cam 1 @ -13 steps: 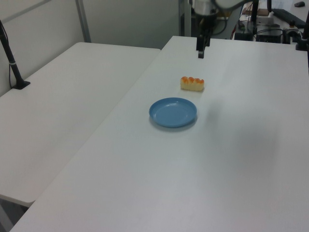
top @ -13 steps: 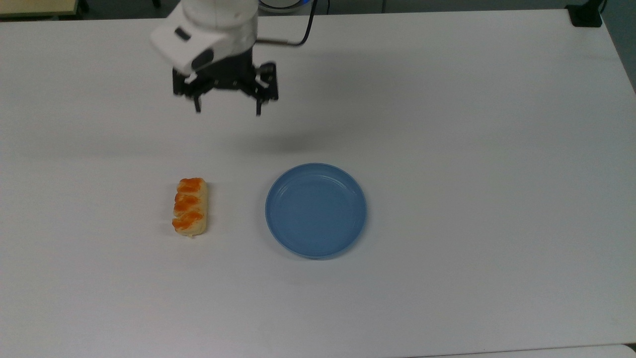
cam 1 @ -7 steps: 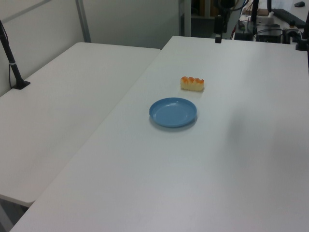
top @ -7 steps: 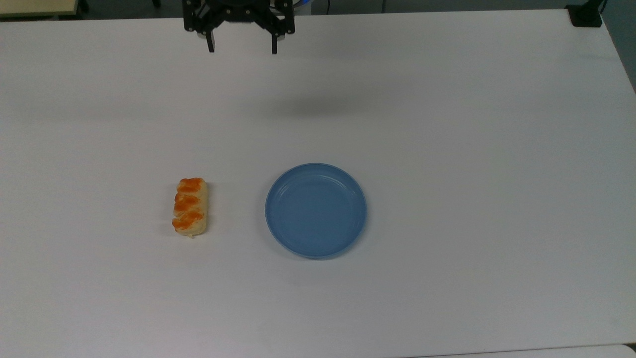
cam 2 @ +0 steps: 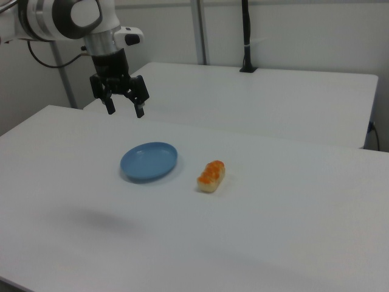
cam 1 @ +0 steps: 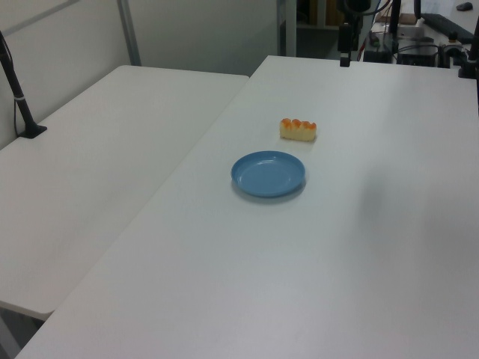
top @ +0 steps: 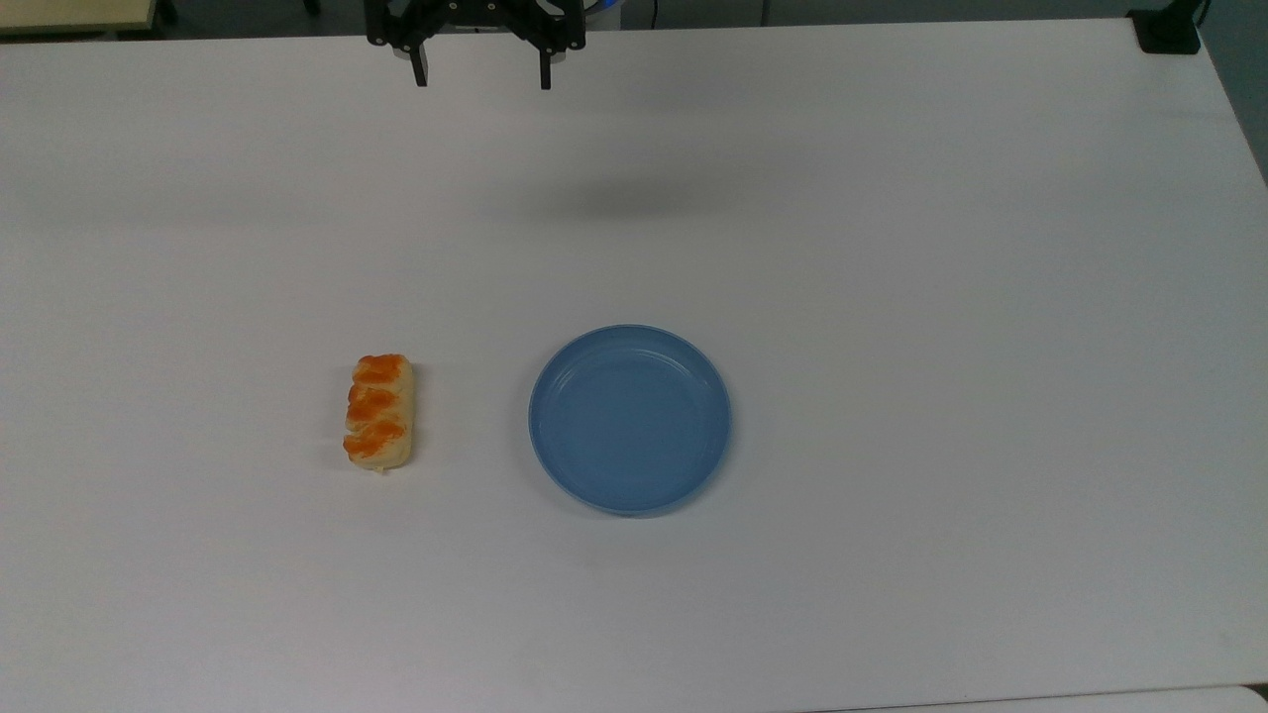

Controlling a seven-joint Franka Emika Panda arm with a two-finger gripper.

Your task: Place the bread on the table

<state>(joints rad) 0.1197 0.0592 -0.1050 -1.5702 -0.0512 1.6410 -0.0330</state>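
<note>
Black and bare, the claw [cam 2: 125, 112] hangs high above the table [top: 892, 297] with its 2 fingers spread wide and nothing between them. In the top view it [top: 482, 77] sits at the upper edge, over the far side of the tabletop; in the left view its fingers [cam 1: 344, 60] dangle near the far end. The white arm [cam 2: 67, 18] bends in from the right view's left, and a faint shadow lies on the table below.

Well away from the claw, the bread [top: 377, 411] lies flat on the table, not on the plate [top: 630, 418]. It is a small oblong loaf, pale tan along its sides, with 3 glossy orange patches in a row on top, and it is much narrower than the plate. In the top view it lies lengthwise up and down, to the top view's left of the plate, near it but not touching. In the right view the bread [cam 2: 211, 175] is at the right view's right of the plate [cam 2: 149, 162]; in the left view the bread [cam 1: 298, 129] lies just beyond the plate [cam 1: 268, 174].

The plate is round, blue and shallow, with nothing on it. A second white table [cam 1: 97, 149] stands alongside, with a black post [cam 1: 19, 97] on it.
</note>
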